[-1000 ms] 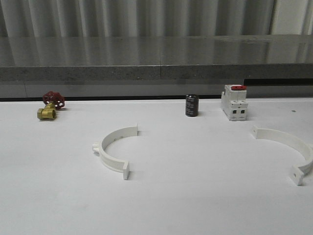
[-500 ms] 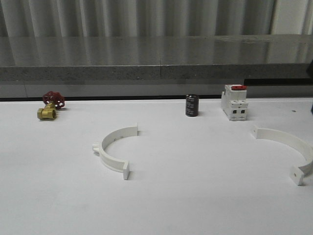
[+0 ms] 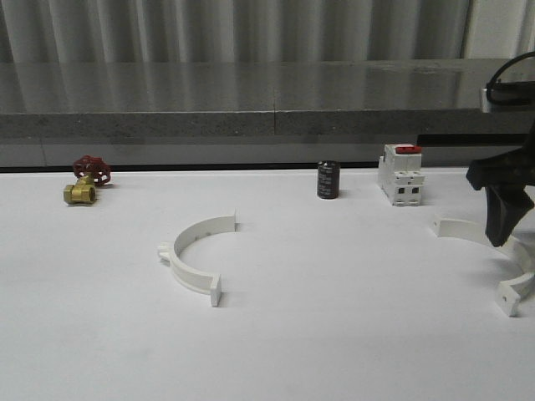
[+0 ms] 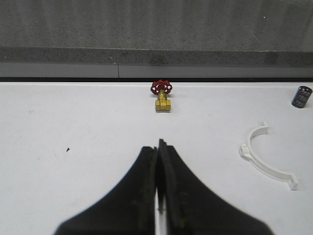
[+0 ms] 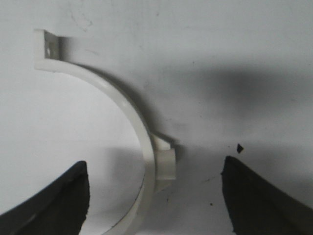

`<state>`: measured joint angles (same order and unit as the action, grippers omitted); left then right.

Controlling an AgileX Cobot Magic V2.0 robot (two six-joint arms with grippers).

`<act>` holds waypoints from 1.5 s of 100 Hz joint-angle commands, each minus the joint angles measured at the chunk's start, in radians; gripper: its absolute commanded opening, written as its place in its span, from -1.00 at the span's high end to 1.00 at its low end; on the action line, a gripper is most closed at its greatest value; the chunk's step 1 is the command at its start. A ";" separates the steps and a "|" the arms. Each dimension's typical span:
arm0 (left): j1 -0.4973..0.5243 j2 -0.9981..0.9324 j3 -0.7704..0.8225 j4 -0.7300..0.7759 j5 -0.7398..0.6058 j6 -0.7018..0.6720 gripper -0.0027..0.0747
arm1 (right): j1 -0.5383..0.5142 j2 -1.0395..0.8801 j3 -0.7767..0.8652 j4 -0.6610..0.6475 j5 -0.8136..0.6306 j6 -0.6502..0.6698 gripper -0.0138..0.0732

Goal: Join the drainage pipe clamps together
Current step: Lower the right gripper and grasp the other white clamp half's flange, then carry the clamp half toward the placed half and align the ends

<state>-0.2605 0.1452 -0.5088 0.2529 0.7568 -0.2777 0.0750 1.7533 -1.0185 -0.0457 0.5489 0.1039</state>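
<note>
Two white half-ring drainage pipe clamps lie apart on the white table. The left clamp (image 3: 194, 261) (image 4: 264, 161) rests left of centre, its open side facing right. Near the right edge lies the right clamp (image 3: 470, 231) (image 5: 128, 103), partly covered by my right gripper (image 3: 500, 237). That gripper (image 5: 155, 165) hangs just above the clamp and is open, its dark fingers straddling the band and its small side tab without touching. My left gripper (image 4: 157, 147) is shut on nothing, over bare table well left of the left clamp.
A brass valve with a red handwheel (image 3: 86, 180) (image 4: 162, 96) sits at the back left. A black cylinder (image 3: 328, 180) (image 4: 301, 96) and a white switch with a red top (image 3: 400, 174) stand at the back. A grey ledge (image 3: 267, 121) bounds the table's far side.
My right arm has come into the front view from the right and dropped over the right clamp. Both clamps and the other objects have stayed put.
</note>
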 commanded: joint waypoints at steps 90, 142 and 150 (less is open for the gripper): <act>0.001 0.013 -0.022 0.009 -0.070 -0.002 0.99 | 0.001 0.003 -0.028 0.021 -0.043 -0.011 0.23; 0.001 0.013 -0.022 0.009 -0.070 -0.002 0.99 | 0.149 -0.043 -0.199 0.097 0.116 0.144 0.24; 0.001 0.013 -0.022 0.009 -0.070 -0.002 0.99 | 0.217 -0.040 -0.209 0.091 0.106 0.221 0.24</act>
<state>-0.2605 0.1452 -0.5088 0.2529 0.7568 -0.2777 0.2309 1.7613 -1.1869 0.0368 0.6692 0.2501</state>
